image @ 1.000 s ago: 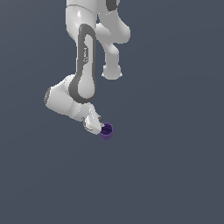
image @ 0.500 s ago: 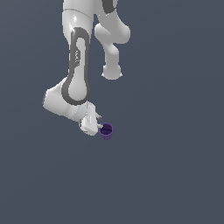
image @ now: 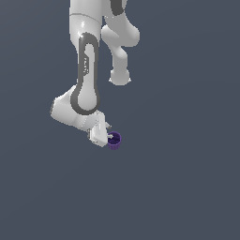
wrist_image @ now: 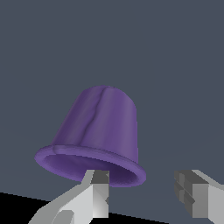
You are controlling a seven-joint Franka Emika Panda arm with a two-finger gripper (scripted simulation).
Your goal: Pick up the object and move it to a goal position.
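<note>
A dark grey-blue surface fills the background of the exterior view; in the wrist view it ends at a slanting edge, with black beyond at the lower left and bottom. No wall or goal marker can be distinguished.

**Arm.** The white Panda arm (image: 84, 84) reaches down from the upper part of the exterior view, with its wrist folded low so that the gripper (image: 110, 137) points toward the exterior view's right.

**Object.** The purple cup (image: 115, 140) sits at the tip of the gripper, just to the exterior view's right of the wrist housing. In the wrist view the purple cup (wrist_image: 97, 135) shows a flared round rim nearest the camera and tapered, faintly ribbed sides running away from it.

**Gripper state.** The fingers are spread, not closed. One fingertip (wrist_image: 99, 186) overlaps the cup's rim in the wrist view; the other fingertip (wrist_image: 194, 194) stands well apart from the cup, with background visible between them. Whether the nearer finger actually touches the rim cannot be determined.

**Assessment.**
- The cup lies off-centre in the opening, toward one finger. Judged from this, the gripper is aligning for the grasp and has not secured the cup.
- The spread fingers leave too little room for the rim, the cup's widest part.
- Closing from this offset would likely push the cup sideways before both fingers bear on it; the taper may also let it slip.
</note>
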